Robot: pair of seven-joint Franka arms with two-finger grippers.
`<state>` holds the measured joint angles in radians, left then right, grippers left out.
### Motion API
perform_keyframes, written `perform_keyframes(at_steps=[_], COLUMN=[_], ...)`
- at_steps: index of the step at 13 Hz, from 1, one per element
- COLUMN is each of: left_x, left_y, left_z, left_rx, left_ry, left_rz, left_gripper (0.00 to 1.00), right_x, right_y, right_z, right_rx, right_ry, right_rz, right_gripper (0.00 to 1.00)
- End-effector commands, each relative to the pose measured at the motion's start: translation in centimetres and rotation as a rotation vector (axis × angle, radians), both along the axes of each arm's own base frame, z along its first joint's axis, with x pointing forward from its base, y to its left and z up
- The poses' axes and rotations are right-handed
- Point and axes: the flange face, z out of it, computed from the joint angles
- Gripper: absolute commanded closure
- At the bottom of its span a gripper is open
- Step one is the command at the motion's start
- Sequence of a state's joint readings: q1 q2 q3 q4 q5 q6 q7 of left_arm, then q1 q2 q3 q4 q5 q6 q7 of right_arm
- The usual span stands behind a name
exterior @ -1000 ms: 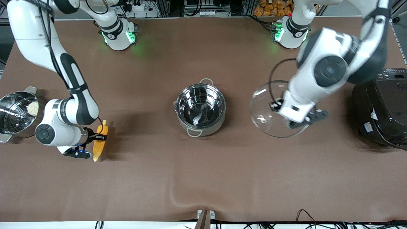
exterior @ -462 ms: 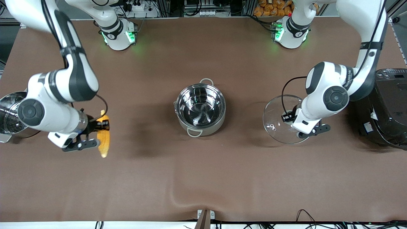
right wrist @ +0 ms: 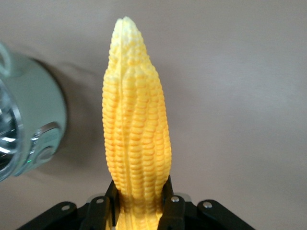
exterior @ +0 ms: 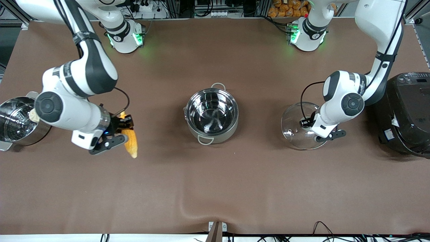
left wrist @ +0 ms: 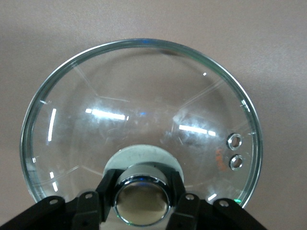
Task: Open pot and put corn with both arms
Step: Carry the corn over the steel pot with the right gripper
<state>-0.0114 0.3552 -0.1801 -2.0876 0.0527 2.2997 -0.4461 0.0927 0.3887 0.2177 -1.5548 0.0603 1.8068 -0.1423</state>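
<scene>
The grey-beige pot (exterior: 212,116) stands open in the middle of the table, its steel inside bare; its side also shows in the right wrist view (right wrist: 29,120). My right gripper (exterior: 120,132) is shut on the yellow corn (exterior: 131,144) and holds it in the air over the table, between the steamer pot and the pot; the cob points away from the wrist (right wrist: 136,129). My left gripper (exterior: 310,129) is shut on the knob (left wrist: 142,201) of the glass lid (exterior: 299,126), which sits low over the table beside the pot, toward the left arm's end (left wrist: 139,124).
An all-steel steamer pot (exterior: 15,121) with a white bun stands at the right arm's end of the table. A big black rice cooker (exterior: 404,112) stands at the left arm's end, close to the lid. The table's brown cover has a wrinkle near the front edge (exterior: 201,210).
My right gripper has lifted the corn and carried it toward the pot. My left gripper has lowered the lid toward the table and levelled it.
</scene>
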Motion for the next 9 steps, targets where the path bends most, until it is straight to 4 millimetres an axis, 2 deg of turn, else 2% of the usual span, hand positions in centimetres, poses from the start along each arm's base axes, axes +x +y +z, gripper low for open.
perform_keyframes(at_steps=[1, 3, 4, 5, 6, 8, 9], left_x=[0.0, -0.1, -0.1, 0.0, 0.1, 0.4, 0.6], left_y=[-0.4, -0.4, -0.5, -0.4, -0.4, -0.3, -0.3], left_z=[-1.3, -1.8, -1.9, -2.1, -1.9, -0.8, 0.4], left_rx=[-0.018, -0.019, -0.019, -0.02, -0.02, -0.019, -0.018], left_ry=[-0.027, -0.022, -0.02, -0.019, -0.02, -0.034, -0.051], left_rz=[-0.017, -0.017, -0.019, -0.018, -0.016, -0.013, -0.013], left_gripper=[1.0, 1.0, 0.91, 0.54, 0.01, 0.0, 0.0], right_x=[-1.7, -4.0, -5.6, -7.1, -8.1, -8.7, -8.6], right_y=[5.2, 11.6, 14.9, 18.1, 20.5, 23.4, 24.0], right_z=[1.5, 2.3, 2.2, 1.7, 1.0, -0.7, -1.5], right_rx=[0.042, 0.036, 0.015, -0.008, -0.03, -0.035, -0.034], right_ry=[-0.004, -0.02, -0.018, -0.018, -0.022, -0.014, -0.012], right_rz=[0.076, 0.137, 0.124, 0.103, 0.101, 0.098, 0.09], right_gripper=[1.0, 1.0, 1.0, 1.0, 1.0, 1.0, 1.0])
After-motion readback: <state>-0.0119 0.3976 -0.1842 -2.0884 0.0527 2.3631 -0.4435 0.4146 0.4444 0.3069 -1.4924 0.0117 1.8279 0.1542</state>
